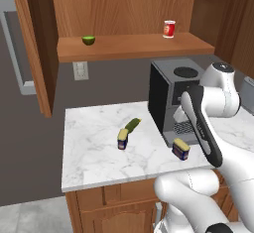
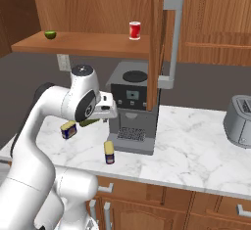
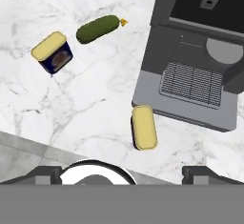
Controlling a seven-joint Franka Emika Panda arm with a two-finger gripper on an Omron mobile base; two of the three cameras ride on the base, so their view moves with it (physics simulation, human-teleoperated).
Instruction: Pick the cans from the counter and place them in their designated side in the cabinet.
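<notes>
Two squat dark blue cans with yellow tops stand on the white marble counter [image 1: 94, 162]. One can [image 1: 123, 139] [image 2: 68, 129] [image 3: 53, 51] is beside a green pickle [image 1: 132, 125] [image 3: 97, 28]. The other can [image 1: 181, 149] [image 2: 109, 152] [image 3: 144, 127] sits just in front of the coffee machine, near the counter's front edge. My gripper [image 3: 123, 173] hangs open and empty above the counter, looking down, with this nearer can just ahead of its fingertips. The wooden cabinet [image 1: 134, 46] [image 2: 83, 43] stands open above, its shelf bare in the middle.
A dark grey coffee machine [image 1: 171, 98] [image 2: 130, 111] [image 3: 195, 70] stands right of the cans. On the cabinet shelf are a lime [image 1: 89, 40] [image 2: 50, 34] at the left and a red-and-white can [image 1: 169, 29] [image 2: 135, 30] at the right. A toaster [image 2: 240, 121] sits far right. Open cabinet doors [image 1: 34, 43] [image 2: 158, 38] flank the shelf.
</notes>
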